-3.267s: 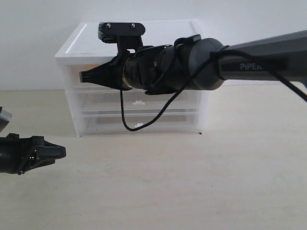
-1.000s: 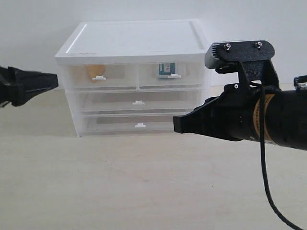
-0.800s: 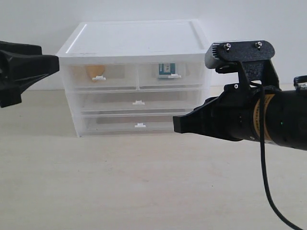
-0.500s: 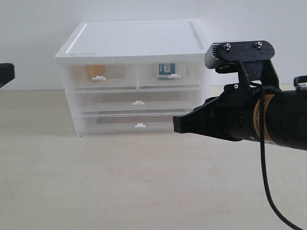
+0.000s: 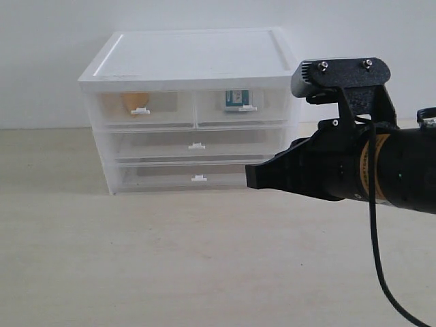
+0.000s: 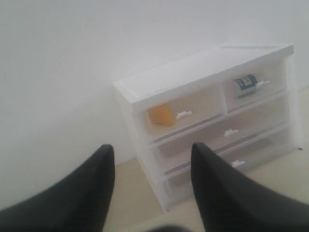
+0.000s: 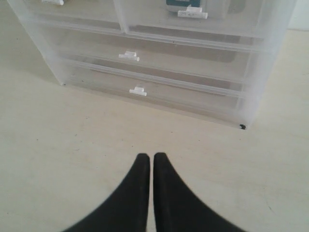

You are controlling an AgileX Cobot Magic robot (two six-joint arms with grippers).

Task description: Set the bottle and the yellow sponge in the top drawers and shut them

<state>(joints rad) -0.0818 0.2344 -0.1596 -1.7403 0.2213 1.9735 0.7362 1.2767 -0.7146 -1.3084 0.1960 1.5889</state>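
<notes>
Right black claw (image 5: 251, 176), pressed together, hangs at frame right; left claw (image 6: 152, 146) spreads, facing closed translucent plastic top drawers (image 5: 157, 109).

Three cameras, one drawer cabinet (image 5: 194, 54).
Your exterior view faces its front, low, at middling range; left wrist looks roughly level from farther off, toward its left; right wrist tilts steeply down, close by. All share the front, top drawers (image 5: 163, 107) included.

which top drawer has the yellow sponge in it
The left translucent half-width drawer in the exterior view; the right drawer holds the white teal-labelled bottle instead.
</notes>
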